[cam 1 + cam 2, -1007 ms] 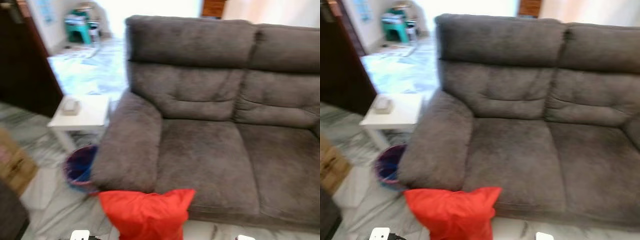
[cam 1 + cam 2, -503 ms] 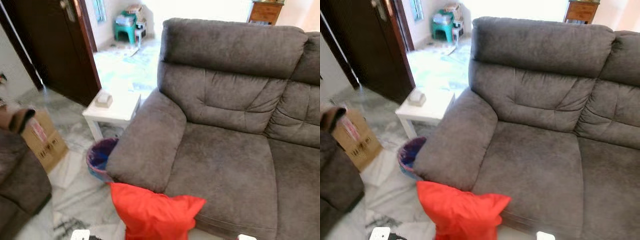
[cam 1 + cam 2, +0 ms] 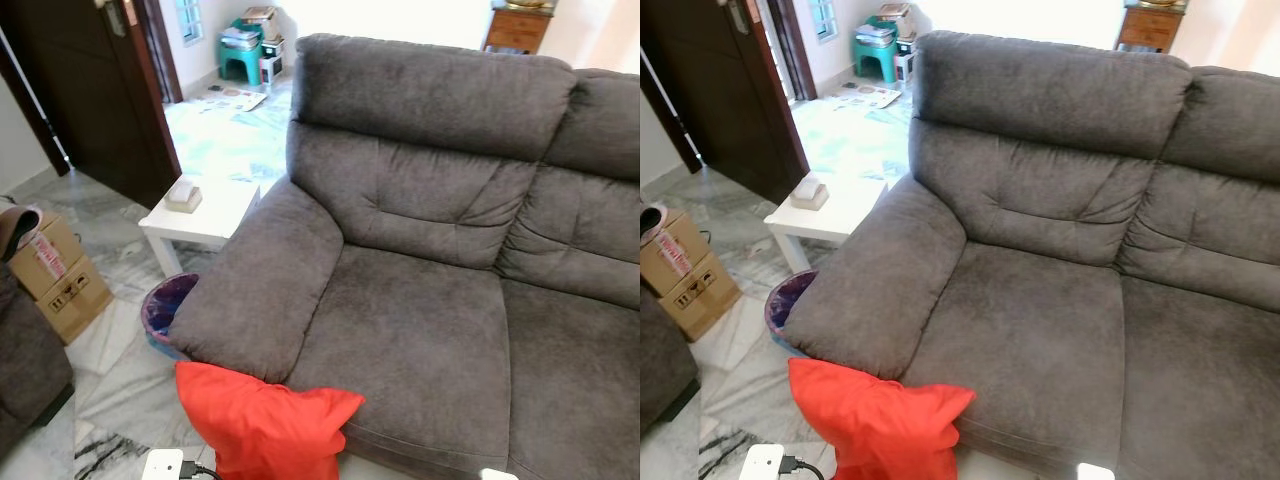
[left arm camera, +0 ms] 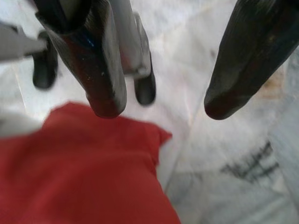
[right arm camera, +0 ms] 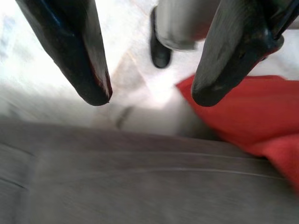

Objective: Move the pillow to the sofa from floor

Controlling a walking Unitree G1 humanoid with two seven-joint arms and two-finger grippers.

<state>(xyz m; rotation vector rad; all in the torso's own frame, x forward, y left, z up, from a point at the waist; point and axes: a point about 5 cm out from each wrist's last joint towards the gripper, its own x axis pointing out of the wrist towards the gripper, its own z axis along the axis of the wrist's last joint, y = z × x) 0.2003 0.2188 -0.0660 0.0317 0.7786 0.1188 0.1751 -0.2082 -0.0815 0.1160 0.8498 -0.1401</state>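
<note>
On the marble floor (image 3: 110, 390) right in front of you, the red pillow (image 3: 262, 424) is lying against the front of the grey sofa (image 3: 420, 250), tucked just below its left armrest (image 3: 265, 285) and touching the seat's front edge. The sofa's seat cushions are sitting bare behind it.

Your left gripper (image 4: 161, 105) is hanging over the floor with its two black fingers spread wide and gripping nothing; in the left wrist view the pillow's red corner is lying just under one fingertip. Your right gripper (image 5: 149, 95) is likewise hanging with its fingers spread apart and empty, pointing down at the sofa's front edge, with the pillow off to one side of it.

To your left, a small white side table (image 3: 200, 218) is standing beside the armrest with a tissue box (image 3: 182, 194) on it, and a bin (image 3: 165, 312) is sitting on the floor between table and sofa. Farther left you are seeing a cardboard box (image 3: 45, 275) and a dark wooden door (image 3: 90, 90).
</note>
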